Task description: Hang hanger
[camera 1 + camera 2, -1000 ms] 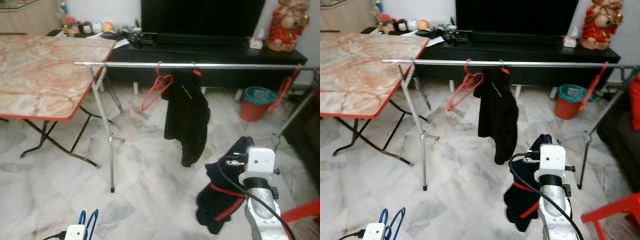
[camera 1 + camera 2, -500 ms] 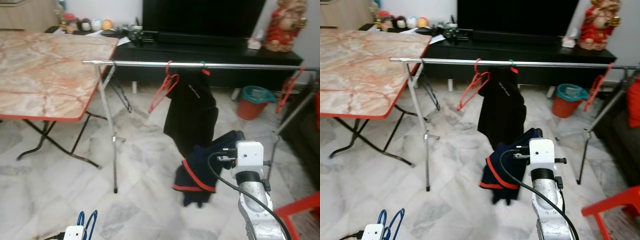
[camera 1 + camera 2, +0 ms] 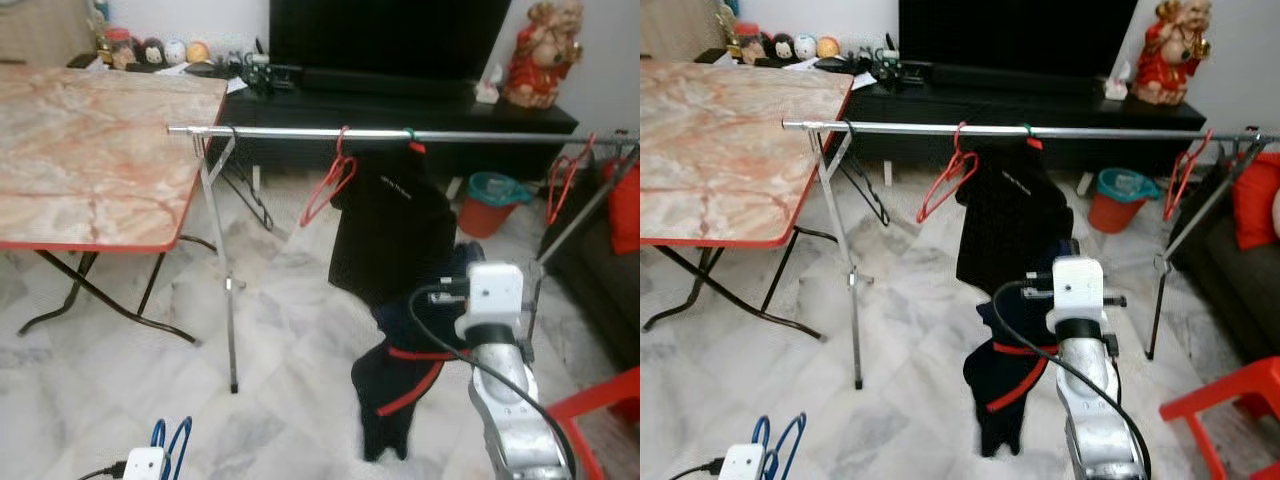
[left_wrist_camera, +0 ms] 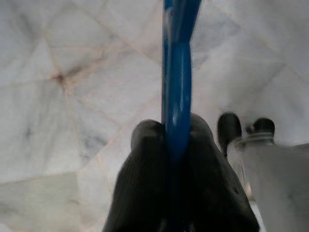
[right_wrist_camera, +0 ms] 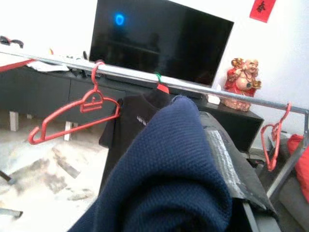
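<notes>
The navy garment [image 3: 1012,375] now hangs slightly higher, clamped in the right pincer [image 5: 212,159]; left pincer [image 4: 176,145] grips a blue hanger [image 4: 176,82].

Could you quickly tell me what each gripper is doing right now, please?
Left gripper: shut on the blue hanger.
Right gripper: holding the navy garment; finger state cannot be told.
</notes>
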You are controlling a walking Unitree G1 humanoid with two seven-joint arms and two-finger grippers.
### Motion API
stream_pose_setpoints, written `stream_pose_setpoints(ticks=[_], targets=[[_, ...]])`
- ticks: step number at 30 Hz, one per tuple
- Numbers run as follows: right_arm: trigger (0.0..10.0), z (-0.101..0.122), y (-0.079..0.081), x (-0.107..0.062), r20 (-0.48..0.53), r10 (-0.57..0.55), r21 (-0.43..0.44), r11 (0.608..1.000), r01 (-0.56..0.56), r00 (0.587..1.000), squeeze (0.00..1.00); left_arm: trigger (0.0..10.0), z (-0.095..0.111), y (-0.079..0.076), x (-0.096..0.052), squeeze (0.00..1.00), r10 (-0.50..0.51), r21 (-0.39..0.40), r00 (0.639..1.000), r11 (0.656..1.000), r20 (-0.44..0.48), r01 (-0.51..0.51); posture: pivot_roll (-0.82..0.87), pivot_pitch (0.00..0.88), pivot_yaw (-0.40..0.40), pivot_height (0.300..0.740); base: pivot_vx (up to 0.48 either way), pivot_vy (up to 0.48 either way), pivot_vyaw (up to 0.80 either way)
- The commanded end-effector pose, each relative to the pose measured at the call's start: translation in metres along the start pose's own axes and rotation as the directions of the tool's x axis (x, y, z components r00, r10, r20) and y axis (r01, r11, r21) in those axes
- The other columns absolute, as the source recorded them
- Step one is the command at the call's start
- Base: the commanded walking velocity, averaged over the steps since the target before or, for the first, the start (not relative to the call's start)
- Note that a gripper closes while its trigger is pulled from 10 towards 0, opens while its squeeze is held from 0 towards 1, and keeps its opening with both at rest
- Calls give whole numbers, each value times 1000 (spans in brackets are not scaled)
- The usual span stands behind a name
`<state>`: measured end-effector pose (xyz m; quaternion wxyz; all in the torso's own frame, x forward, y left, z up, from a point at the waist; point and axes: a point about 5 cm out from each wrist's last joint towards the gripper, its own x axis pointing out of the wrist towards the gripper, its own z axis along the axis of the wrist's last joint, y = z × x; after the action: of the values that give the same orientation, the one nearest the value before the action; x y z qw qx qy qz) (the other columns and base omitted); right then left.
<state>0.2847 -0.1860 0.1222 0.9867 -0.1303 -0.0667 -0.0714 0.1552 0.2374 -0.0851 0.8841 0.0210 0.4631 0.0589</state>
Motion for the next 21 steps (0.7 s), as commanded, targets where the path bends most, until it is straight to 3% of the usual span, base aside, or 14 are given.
stream_pose_setpoints(ticks=[1,14,21], targets=[[10000,7,1,2,29,-3,7,1000,3,1000,0,10000,-4,6,-1,0,13,3,1000,1000,-22,-13,-57,0,-47,740,0,420,0],[10000,12,7,6,37,38,-6,999,-37,999,0,10000,0,6,0,0,18,-5,1000,1000,-15,-18,-44,0,-55,740,0,421,0],[10000,16,9,9,51,56,-4,998,-56,997,0,10000,3,4,1,0,19,-14,1000,1000,-7,-19,-48,0,-58,740,0,421,240]])
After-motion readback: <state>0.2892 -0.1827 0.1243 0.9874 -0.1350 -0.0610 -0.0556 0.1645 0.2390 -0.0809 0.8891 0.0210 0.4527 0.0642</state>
